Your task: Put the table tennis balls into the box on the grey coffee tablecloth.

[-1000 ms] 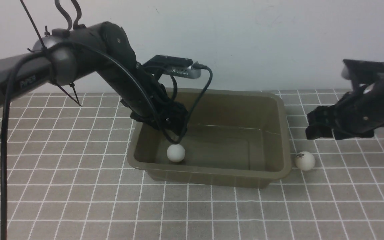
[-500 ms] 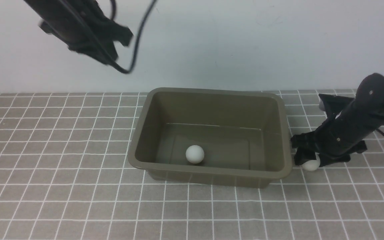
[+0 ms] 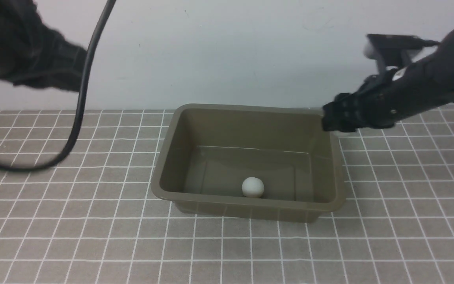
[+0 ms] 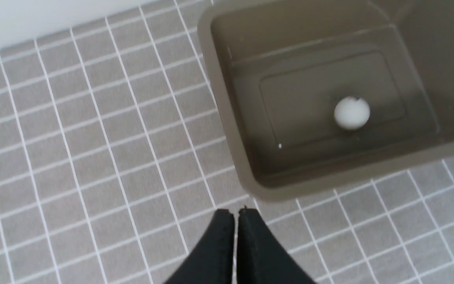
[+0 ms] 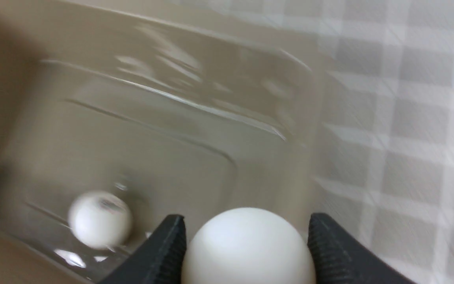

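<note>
One table tennis ball (image 3: 253,187) is contained in the box (image 3: 246,173) on the grey coffee tablecloth (image 3: 108,221), near the box's near wall. A second ball (image 5: 248,248) is clamped in the right pincer (image 5: 248,240), above the box's right end. The left pincer (image 4: 237,215) is fully closed, left of the box.

Front cam between arms, facing forward and down; wrist cams look down from each arm, right one nearer; all three share the box (image 3: 246,205) interior.
</note>
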### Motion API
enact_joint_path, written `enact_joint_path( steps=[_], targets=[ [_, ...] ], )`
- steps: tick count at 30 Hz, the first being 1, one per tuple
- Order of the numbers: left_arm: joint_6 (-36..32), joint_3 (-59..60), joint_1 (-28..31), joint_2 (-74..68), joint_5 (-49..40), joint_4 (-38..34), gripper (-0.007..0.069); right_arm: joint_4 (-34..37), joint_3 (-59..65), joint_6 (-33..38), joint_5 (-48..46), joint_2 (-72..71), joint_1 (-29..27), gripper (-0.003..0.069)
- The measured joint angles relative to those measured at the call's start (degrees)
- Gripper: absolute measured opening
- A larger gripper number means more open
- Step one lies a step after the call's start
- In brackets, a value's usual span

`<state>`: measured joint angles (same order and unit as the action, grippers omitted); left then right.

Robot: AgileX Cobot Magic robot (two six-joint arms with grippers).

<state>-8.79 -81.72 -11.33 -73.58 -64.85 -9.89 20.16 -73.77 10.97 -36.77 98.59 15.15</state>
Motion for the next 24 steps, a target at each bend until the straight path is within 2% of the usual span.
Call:
enact_joint_path(
  steps=[2,4,5,6,9,13,16,17,18,19,21,23,24],
  targets=[
    [0.2,3.2,0.0,1.6,0.9,0.0,-0.0005,0.1,0.0,1.4,1.8,0.6,1.2,0.0359],
    [1.0,8.1,0.0,4.7,1.8,0.0,-0.0005,0.2,0.0,2.8,4.1,2.0,2.6,0.0406],
    [1.5,10.5,0.0,6.1,2.1,-0.1,-0.0005,0.2,0.0,3.1,4.6,2.5,2.9,0.0458],
    [1.5,10.8,0.0,6.1,2.1,-0.1,-0.0005,0.2,0.0,3.1,4.6,2.5,2.9,0.0458],
    [3.5,15.2,0.0,10.3,2.3,-0.2,-0.0005,0.2,0.1,3.2,3.8,1.6,2.9,0.0621],
    [5.7,17.8,0.0,13.9,2.2,-0.2,-0.0005,-0.2,0.4,3.1,1.9,-2.1,2.9,0.0631],
    [7.6,20.8,0.0,18.6,2.1,-0.2,-0.0005,-1.9,0.4,1.9,0.9,-9.2,2.9,0.0482],
    [8.1,21.9,0.0,20.4,2.3,-0.2,-0.0005,-2.6,0.4,1.4,0.5,-12.7,2.9,0.0389],
    [8.3,22.1,0.0,21.2,2.3,-0.2,-0.0005,-2.6,0.4,1.4,0.5,-12.7,2.9,0.0389],
    [8.8,24.0,0.0,24.4,2.3,-0.2,-0.0005,-3.2,0.4,1.0,-0.2,-17.8,2.9,0.0249],
    [9.7,26.1,0.0,28.2,2.6,-0.1,-0.0005,-3.4,0.4,0.5,-1.4,-24.2,2.9,0.0092],
    [10.3,28.4,0.0,32.7,3.3,-0.1,-0.0005,-3.3,1.4,0.1,-1.7,-30.6,2.9,0.0022],
    [10.4,29.0,0.0,33.6,3.6,-0.1,-0.0005,-3.1,2.0,0.1,-1.7,-33.2,2.9,0.0011]
  ],
)
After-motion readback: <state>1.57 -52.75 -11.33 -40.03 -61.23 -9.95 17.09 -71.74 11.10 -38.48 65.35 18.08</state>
